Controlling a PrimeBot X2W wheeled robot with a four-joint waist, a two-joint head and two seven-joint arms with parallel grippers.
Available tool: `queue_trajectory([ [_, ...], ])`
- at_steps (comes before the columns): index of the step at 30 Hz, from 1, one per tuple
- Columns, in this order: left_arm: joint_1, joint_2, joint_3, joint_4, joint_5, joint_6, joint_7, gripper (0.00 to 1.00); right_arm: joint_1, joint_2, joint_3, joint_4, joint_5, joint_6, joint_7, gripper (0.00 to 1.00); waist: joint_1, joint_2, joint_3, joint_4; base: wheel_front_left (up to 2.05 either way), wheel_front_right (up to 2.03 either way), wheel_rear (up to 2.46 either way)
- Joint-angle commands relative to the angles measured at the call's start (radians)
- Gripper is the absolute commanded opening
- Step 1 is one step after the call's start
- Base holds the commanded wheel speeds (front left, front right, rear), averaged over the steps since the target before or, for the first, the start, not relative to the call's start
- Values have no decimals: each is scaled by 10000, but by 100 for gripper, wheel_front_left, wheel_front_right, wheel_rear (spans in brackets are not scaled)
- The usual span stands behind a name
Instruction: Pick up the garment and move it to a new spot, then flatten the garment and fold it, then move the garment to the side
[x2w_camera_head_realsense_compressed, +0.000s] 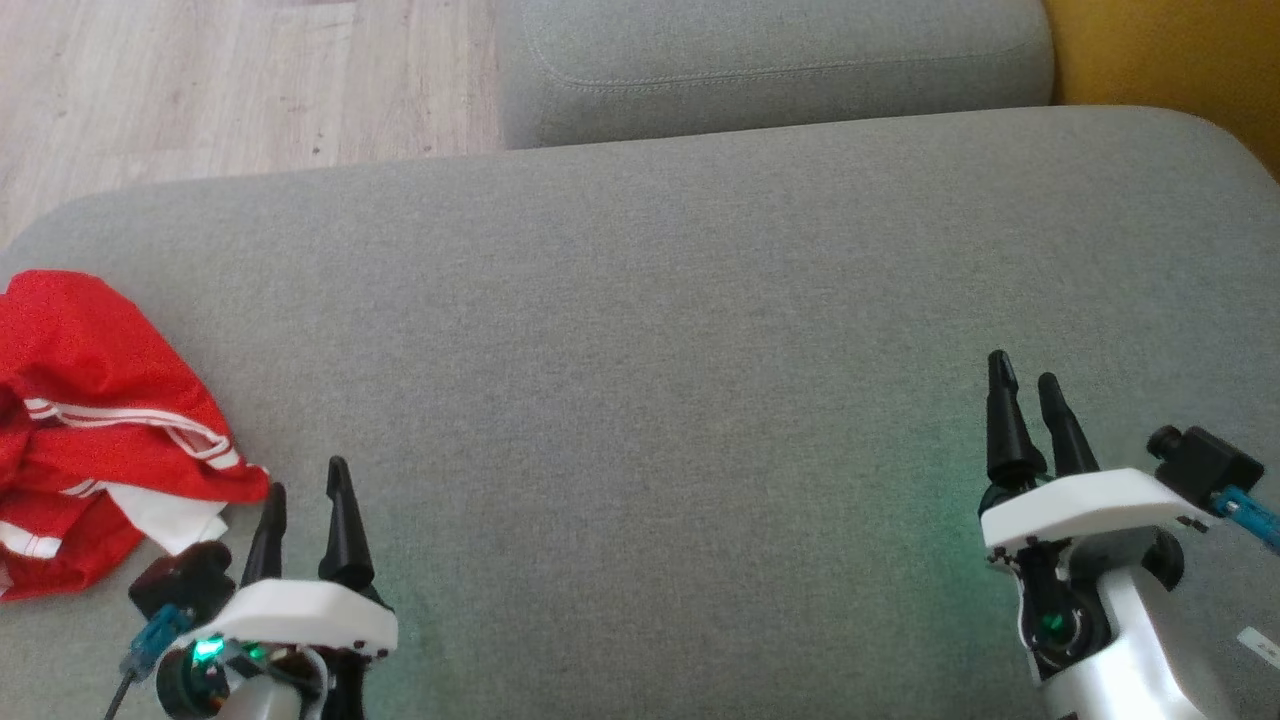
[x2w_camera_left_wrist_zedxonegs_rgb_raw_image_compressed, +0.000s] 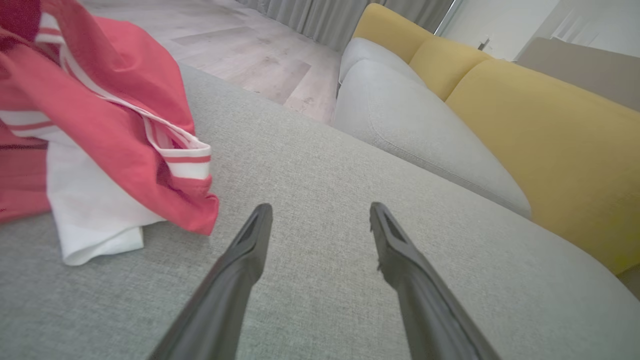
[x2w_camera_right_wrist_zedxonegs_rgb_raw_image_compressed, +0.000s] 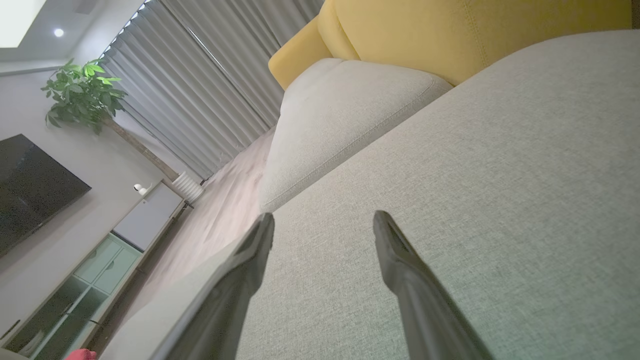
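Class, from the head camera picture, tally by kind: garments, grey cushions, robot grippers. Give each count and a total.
Garments: 1, the red and white garment
Grey cushions: 2, the large cushion and the small cushion
Grippers: 2, the left gripper and the right gripper
Total: 5

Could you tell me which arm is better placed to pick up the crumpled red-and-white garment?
The left, most likely. The open left gripper sits right beside the crumpled red-and-white fabric garment at the left end of the grey upholstered cushion; the open right gripper is far across it.
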Motion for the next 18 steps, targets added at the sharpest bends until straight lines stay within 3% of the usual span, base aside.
queue_trajectory([
  [1, -610, 250, 120, -234, 346, 79, -168, 100, -522, -16, 199, -230, -369, 30, -210, 100, -1, 0, -7, -5, 0, 0, 0],
  [18, -473, 250, 46, -172, 2260, 492, -672, 100, -372, 85, 469, 74, -2511, 35, -710, 100, -1, 0, -163, -49, 0, 0, 0],
])
